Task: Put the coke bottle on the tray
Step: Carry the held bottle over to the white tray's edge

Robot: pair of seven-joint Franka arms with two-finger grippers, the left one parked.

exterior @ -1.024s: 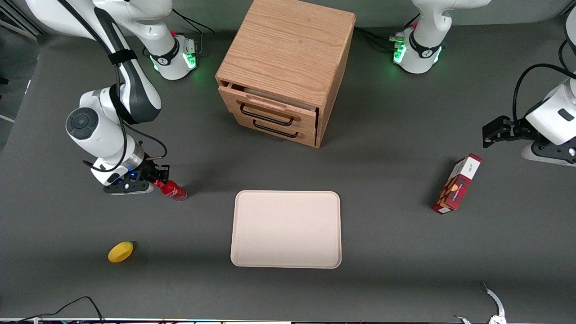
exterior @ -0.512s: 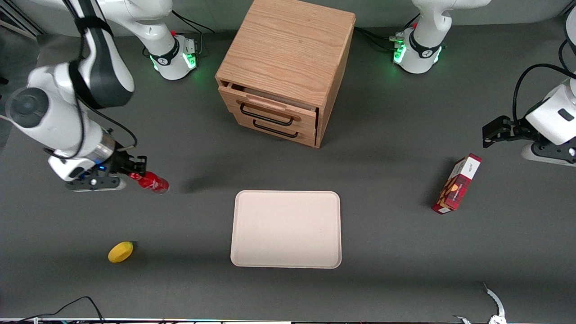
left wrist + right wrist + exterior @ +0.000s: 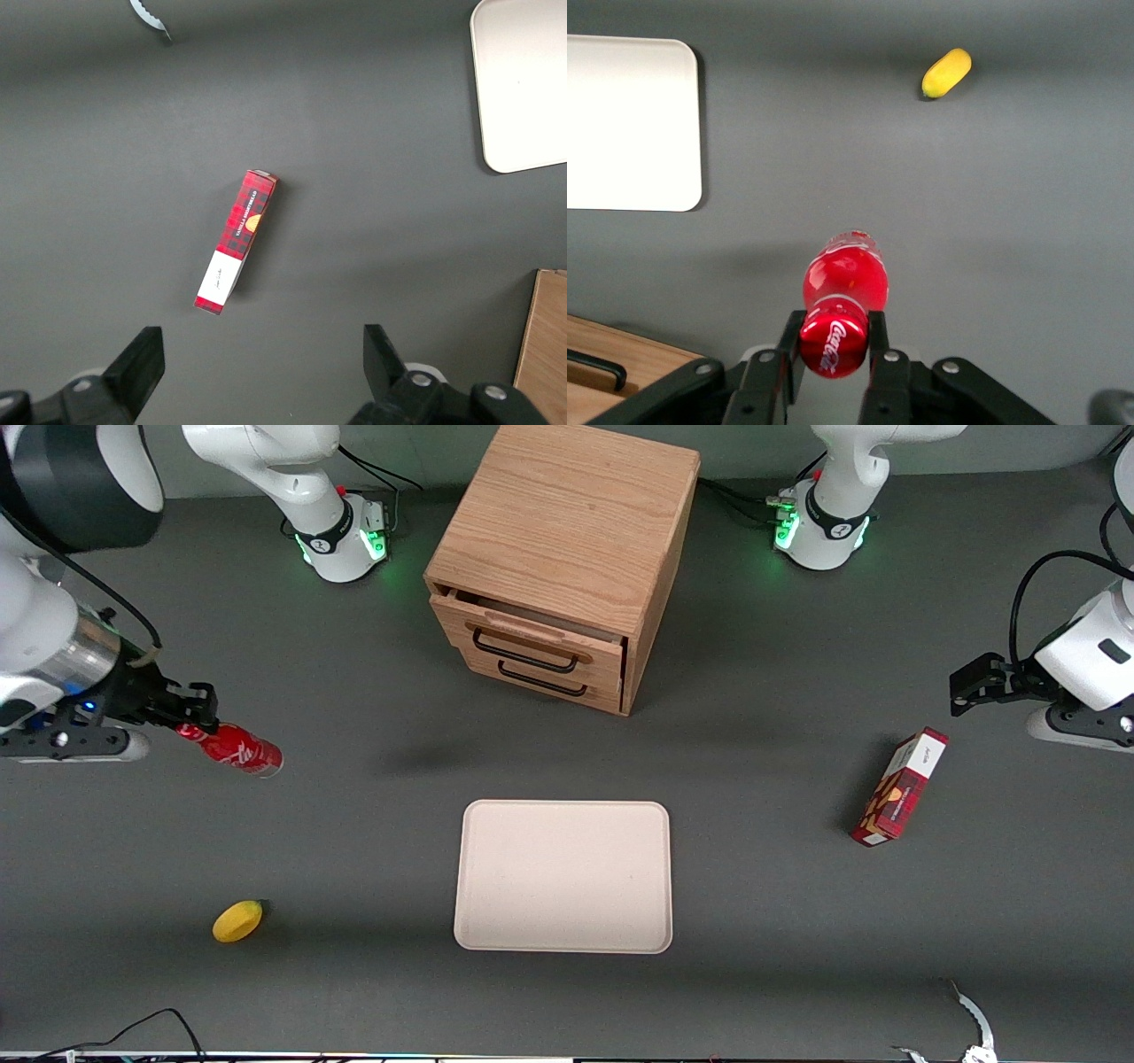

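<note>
My right gripper (image 3: 197,724) is shut on the red cap of the coke bottle (image 3: 236,749) and holds it high above the table, toward the working arm's end. In the right wrist view the fingers (image 3: 876,326) clamp the cap, and the bottle (image 3: 844,282) hangs below them with its clear base down. The pale beige-pink tray (image 3: 563,876) lies flat on the table, nearer the front camera than the wooden cabinet, and holds nothing. Its corner also shows in the right wrist view (image 3: 629,124).
A wooden drawer cabinet (image 3: 567,558) stands farther from the camera than the tray, its top drawer slightly open. A yellow lemon (image 3: 237,920) lies near the front edge at the working arm's end. A red carton (image 3: 899,786) lies toward the parked arm's end.
My right gripper has risen with the coke bottle in it, lifting it off the table and away from the tray, toward the working arm's end.
</note>
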